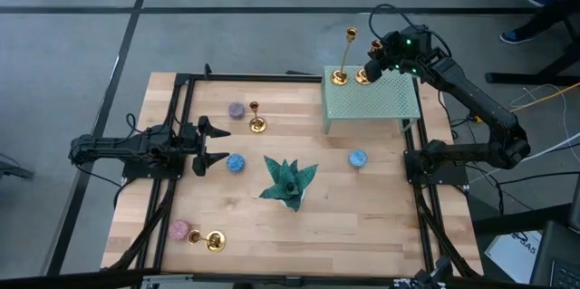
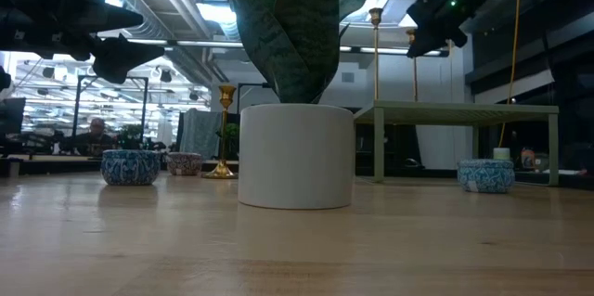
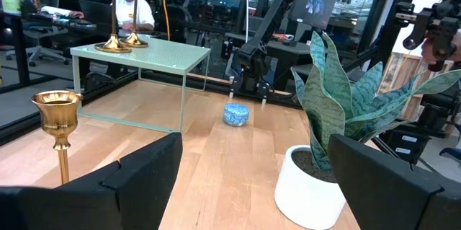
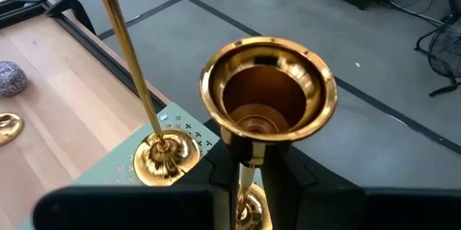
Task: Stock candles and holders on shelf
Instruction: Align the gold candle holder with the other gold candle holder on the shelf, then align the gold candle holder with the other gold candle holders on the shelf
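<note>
Two holders [image 1: 351, 62] on the shelf [image 1: 373, 99], one in right jaws.

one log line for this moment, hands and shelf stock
right hand: shut on holder on shelf | second holder: on shelf | left hand: open, near blue candle

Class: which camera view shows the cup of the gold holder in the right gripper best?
The right wrist view: it looks straight down into the holder's cup, with the stem clamped in the right gripper. The high view shows its cup only small; the low view shows a thin stem; the left wrist view only its base.
</note>
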Robot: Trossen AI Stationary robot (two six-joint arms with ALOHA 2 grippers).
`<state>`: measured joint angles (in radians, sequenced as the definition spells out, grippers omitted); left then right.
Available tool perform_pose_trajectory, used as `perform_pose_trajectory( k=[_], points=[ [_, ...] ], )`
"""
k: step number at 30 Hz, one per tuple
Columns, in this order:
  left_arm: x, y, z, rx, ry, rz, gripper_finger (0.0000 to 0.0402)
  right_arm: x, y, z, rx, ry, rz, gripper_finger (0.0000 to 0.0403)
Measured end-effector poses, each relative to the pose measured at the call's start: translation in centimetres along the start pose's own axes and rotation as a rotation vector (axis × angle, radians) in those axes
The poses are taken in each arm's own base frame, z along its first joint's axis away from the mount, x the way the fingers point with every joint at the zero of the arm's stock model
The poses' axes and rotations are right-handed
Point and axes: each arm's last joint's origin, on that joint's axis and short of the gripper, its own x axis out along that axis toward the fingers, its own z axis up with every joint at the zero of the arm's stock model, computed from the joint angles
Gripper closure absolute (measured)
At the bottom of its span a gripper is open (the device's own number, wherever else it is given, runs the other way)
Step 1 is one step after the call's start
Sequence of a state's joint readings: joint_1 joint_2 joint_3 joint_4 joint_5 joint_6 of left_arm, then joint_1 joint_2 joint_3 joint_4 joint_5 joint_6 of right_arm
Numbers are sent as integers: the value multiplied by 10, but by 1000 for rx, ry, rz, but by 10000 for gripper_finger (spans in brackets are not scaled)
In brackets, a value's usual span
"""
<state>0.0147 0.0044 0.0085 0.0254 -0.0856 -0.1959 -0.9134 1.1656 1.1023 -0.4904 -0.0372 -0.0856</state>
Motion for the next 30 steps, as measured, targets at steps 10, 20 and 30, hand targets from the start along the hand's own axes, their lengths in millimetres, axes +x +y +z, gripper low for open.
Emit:
perform_pose_trajectory(
  k=[10, 20, 30],
  points=[
    [0, 0, 0, 0, 0, 0, 56, 0, 0, 0, 29, -3, -4, 305],
    [0, 0, 0, 0, 0, 0, 56, -8, 0, -1, 34, 3, -3, 193],
    [0, 0, 0, 0, 1, -1, 56, -44, 2, -10, 112, 29, -14, 181]
  ],
)
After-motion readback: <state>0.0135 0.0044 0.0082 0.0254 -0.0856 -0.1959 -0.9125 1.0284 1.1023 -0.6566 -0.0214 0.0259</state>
